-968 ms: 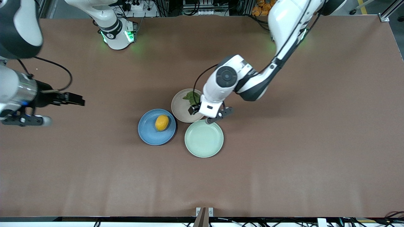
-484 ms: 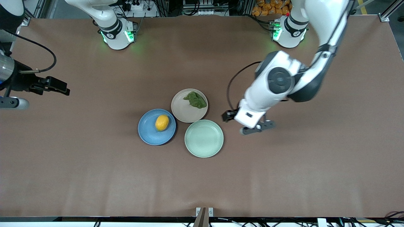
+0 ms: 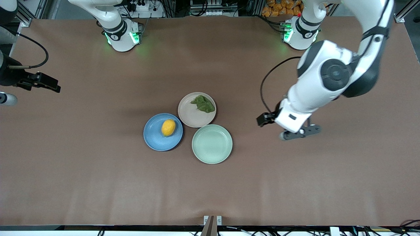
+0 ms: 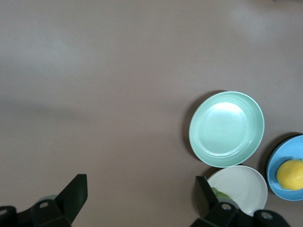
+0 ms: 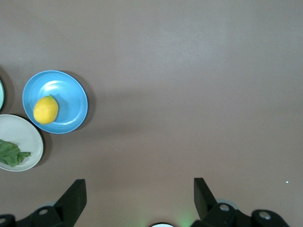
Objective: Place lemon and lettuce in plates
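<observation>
The small oval yellow-orange lemon (image 3: pixel 168 127) lies in the round matte blue plate (image 3: pixel 154 139), and the crinkled dark green lettuce leaf (image 3: pixel 203 103) lies in the pale beige plate (image 3: pixel 188 116) touching it, mid-surface. Both placements look done. The left gripper (image 3: pixel 297 133) hangs over bare brown surface (image 3: pixel 98 183) toward its own end, jaws released and empty; the right gripper (image 5: pixel 138 195), likewise released, waits near the opposite edge. Nothing but parking appears left.

Round shallow pale mint-green plate (image 3: pixel 212 144) sat on brown matte table (image 3: pixel 98 170), nothing in it. Plate lay near table's middle, toward front camera.
</observation>
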Tool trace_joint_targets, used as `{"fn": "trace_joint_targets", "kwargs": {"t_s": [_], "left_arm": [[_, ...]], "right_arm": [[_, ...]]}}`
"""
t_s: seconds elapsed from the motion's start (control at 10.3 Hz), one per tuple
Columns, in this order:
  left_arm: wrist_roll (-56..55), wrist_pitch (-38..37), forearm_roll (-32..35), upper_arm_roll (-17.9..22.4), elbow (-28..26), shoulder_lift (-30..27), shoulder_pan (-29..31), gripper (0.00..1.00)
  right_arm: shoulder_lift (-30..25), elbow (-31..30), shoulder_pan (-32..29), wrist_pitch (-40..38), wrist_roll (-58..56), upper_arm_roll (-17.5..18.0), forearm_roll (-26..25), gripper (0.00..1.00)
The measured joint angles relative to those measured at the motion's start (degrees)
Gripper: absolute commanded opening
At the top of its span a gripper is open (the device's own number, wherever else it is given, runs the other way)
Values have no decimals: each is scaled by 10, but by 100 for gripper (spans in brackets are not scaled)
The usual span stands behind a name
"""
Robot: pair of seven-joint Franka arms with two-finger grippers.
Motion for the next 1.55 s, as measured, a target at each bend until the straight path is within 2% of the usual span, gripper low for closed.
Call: {"fn": "trace_joint_targets", "kwargs": {"t_s": [0.19,0.39,0.58,1.06,1.55], "left_arm": [[76,-25,-47,52,8,-23,2,100],[126,-71,-54,94,10,-50,5,100],[132,-100,-52,118,11,-73,6,100],[132,-132,-2,119,19,-81,9,100],[165,-156,0,114,36,-85,34,100]], "right_arm": [[-15,-27,-6,17,-8,0,0,100],[-25,-37,-6,20,-8,4,0,100],[-25,-37,-6,25,-8,7,0,100],[-26,-37,-6,59,-8,7,0,100],[-28,-37,-6,76,-8,6,12,100]]}}
